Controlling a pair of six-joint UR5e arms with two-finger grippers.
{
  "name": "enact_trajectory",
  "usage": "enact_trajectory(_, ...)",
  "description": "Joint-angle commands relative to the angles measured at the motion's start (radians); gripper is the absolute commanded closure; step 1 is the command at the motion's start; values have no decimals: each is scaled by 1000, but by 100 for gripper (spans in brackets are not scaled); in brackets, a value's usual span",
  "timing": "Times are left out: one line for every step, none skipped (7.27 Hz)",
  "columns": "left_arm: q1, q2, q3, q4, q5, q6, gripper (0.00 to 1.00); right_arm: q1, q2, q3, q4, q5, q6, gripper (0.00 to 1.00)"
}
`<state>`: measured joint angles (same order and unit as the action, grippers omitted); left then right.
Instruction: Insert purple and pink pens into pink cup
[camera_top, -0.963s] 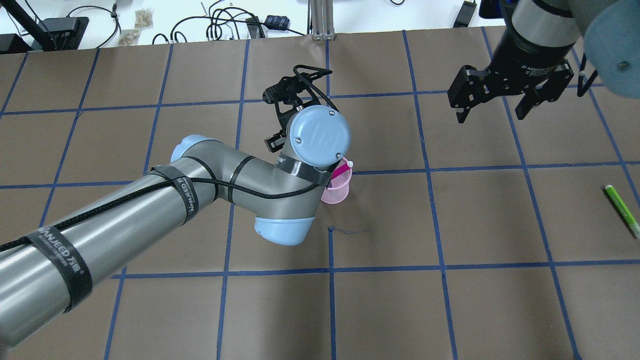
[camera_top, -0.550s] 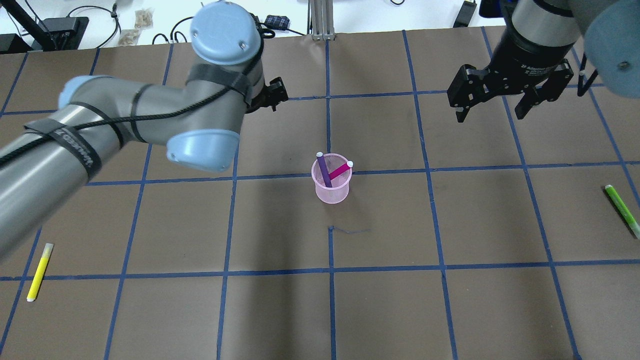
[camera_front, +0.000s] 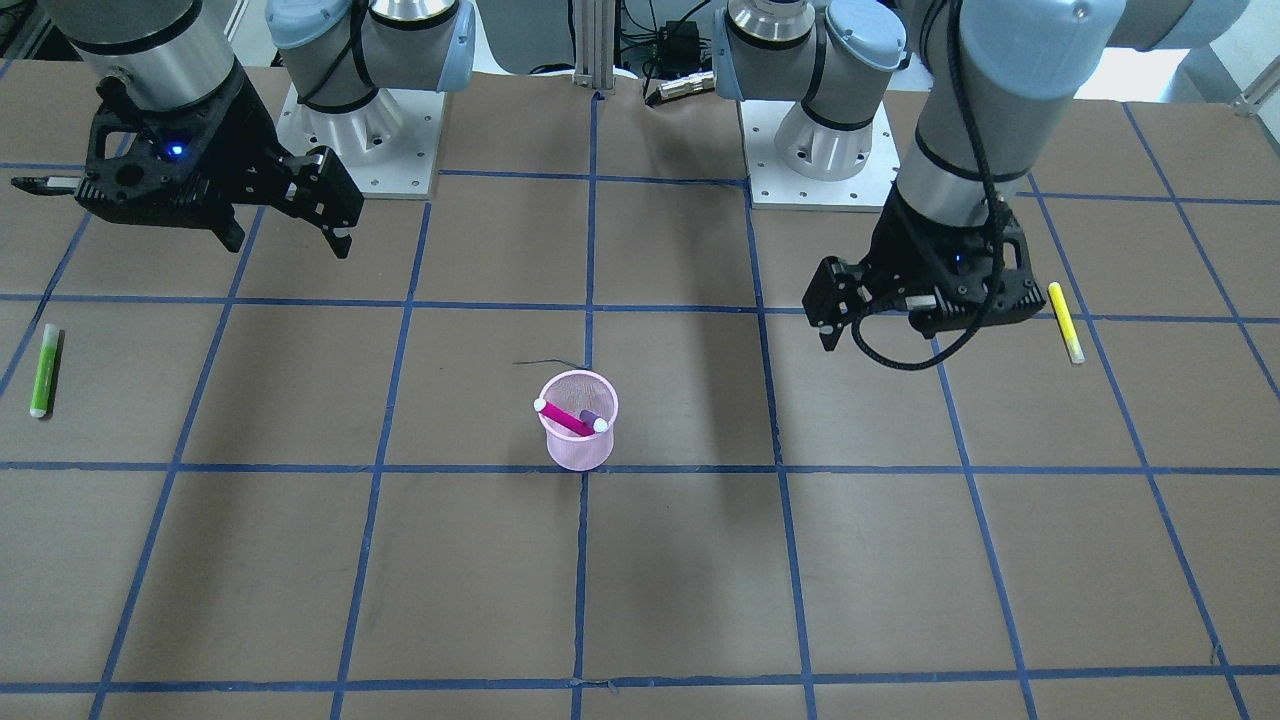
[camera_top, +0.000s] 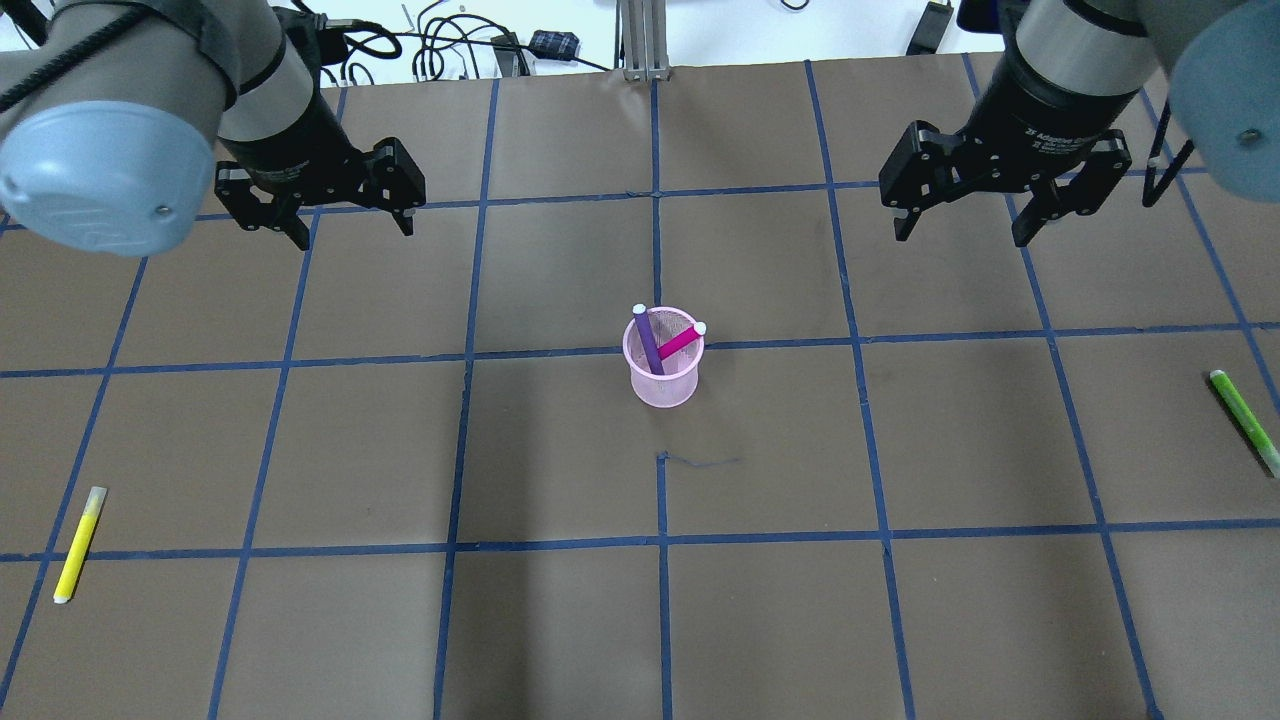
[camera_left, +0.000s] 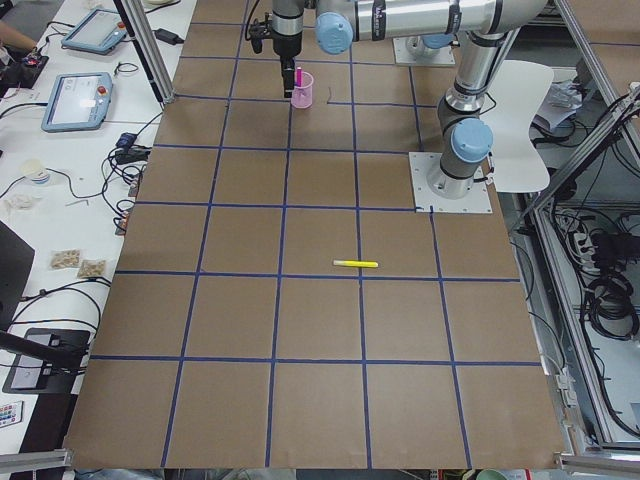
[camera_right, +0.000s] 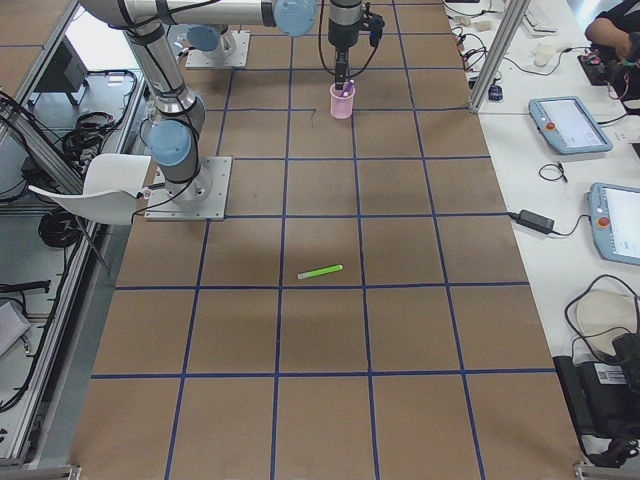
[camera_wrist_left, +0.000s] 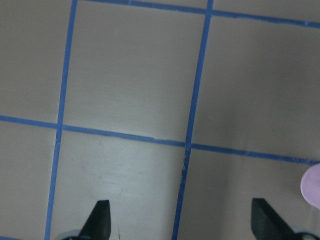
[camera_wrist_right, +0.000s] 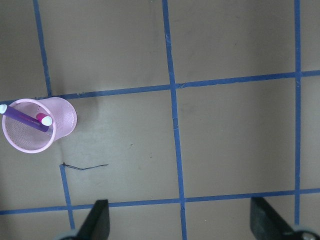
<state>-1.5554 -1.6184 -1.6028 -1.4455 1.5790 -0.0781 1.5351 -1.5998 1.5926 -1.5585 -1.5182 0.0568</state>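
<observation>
Leave yellow pen (camera_top: 78, 545) alone: wrong colour. Mind left gripper (camera_top: 352, 232), spread wide and empty, well apart from cup (camera_top: 665, 385); could tip it with a careless sweep, spilling purple pen (camera_top: 648, 345) and pink pen (camera_top: 680, 343), both leaning inside. Same for right gripper (camera_top: 962, 235), also wide, empty. Ignore green pen (camera_top: 1243, 418) far right.

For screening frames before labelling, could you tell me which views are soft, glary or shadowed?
Left wrist view: soft focus, pale glare on the table, pink cup cut off by the edge. Right wrist view: sharp and evenly lit. Overhead view: broad soft shadow bands across the table.
</observation>
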Motion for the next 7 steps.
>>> enact_trajectory(3, 72, 72, -188, -48, 145, 0, 0, 1, 0, 0, 0, 9, 0)
enact_trajectory(-3, 86, 73, -184, -44, 158, 0, 0, 1, -3, 0, -6, 11, 0)
enact_trajectory(-2, 109, 73, -184, -53, 159, 0, -4, 1, -2, -1, -10, 11, 0)
enact_trajectory(-2, 107, 57, -176, -37, 159, 0, -9, 0, 1, -5, -14, 11, 0)
enact_trajectory(-2, 94, 50, -161, -37, 159, 0, -7, -2, 1, -9, -13, 12, 0)
enact_trajectory(1, 84, 44, -153, -36, 152, 0, -9, -2, 1, -23, -14, 12, 0)
enact_trajectory(12, 77, 41, -116, -36, 124, 0, -9, -2, 3, -21, -14, 12, 0)
